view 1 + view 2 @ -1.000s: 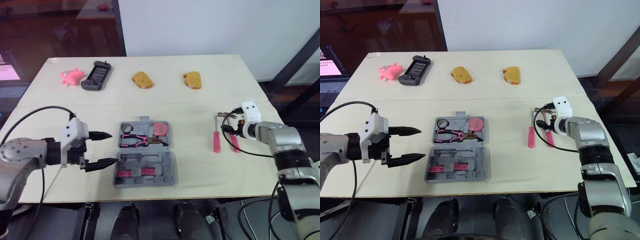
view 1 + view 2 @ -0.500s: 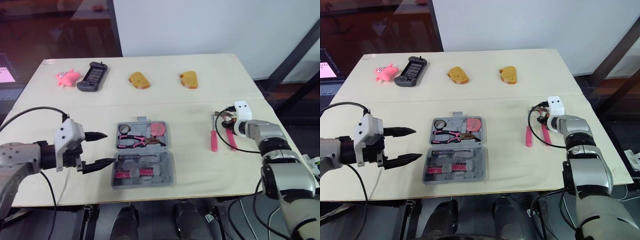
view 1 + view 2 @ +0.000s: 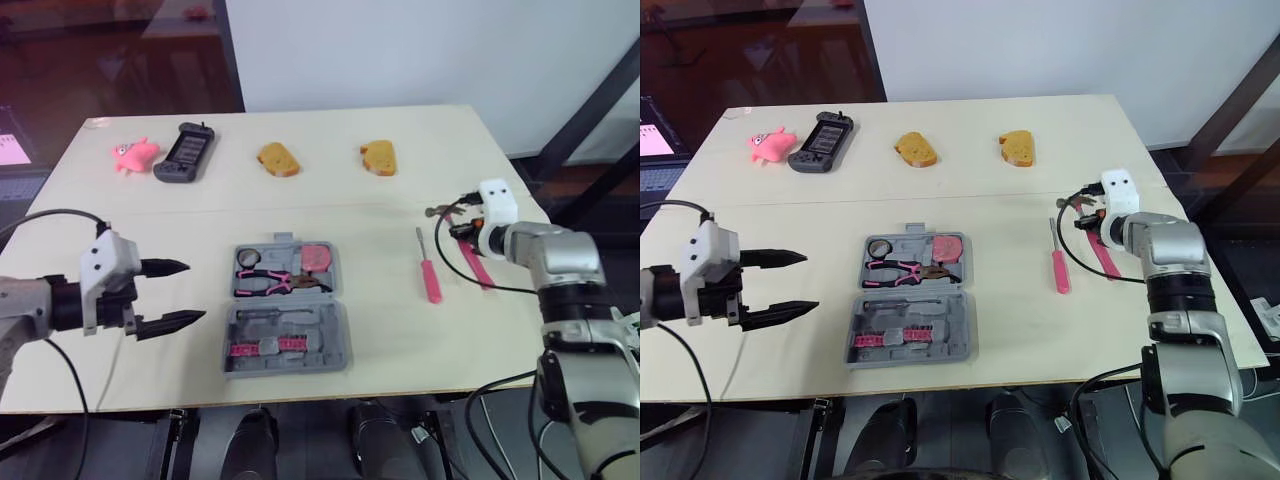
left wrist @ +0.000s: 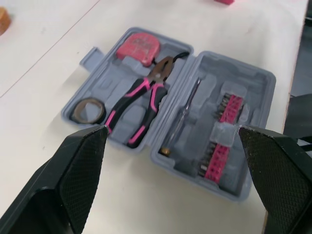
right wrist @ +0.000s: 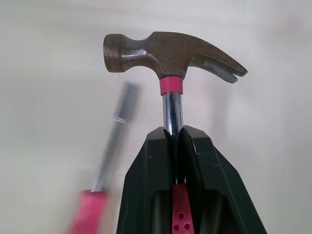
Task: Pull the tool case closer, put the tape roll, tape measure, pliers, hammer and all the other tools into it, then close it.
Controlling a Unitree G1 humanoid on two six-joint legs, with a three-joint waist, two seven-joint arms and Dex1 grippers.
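Your right gripper (image 3: 466, 228) is clamped on the hammer (image 3: 475, 262), with the jaws pinched tight on the steel shaft just below the head. The hammer's long axis runs away from you: its head points to the far side of the table (image 3: 330, 200) and a little left, and its pink handle trails back toward the near right edge. The right wrist view adds the pink band under the head and the claw. It also shows the screwdriver (image 3: 428, 268) lying just beside the hammer.

Your left gripper (image 3: 195, 291) hangs left of the tool case (image 3: 336, 300) with its jaws spread wide and empty. The case lies open in the middle of the table. The left wrist view shows its contents: pliers (image 4: 141, 97), tape measure (image 4: 140, 47) and tape roll (image 4: 88, 110).
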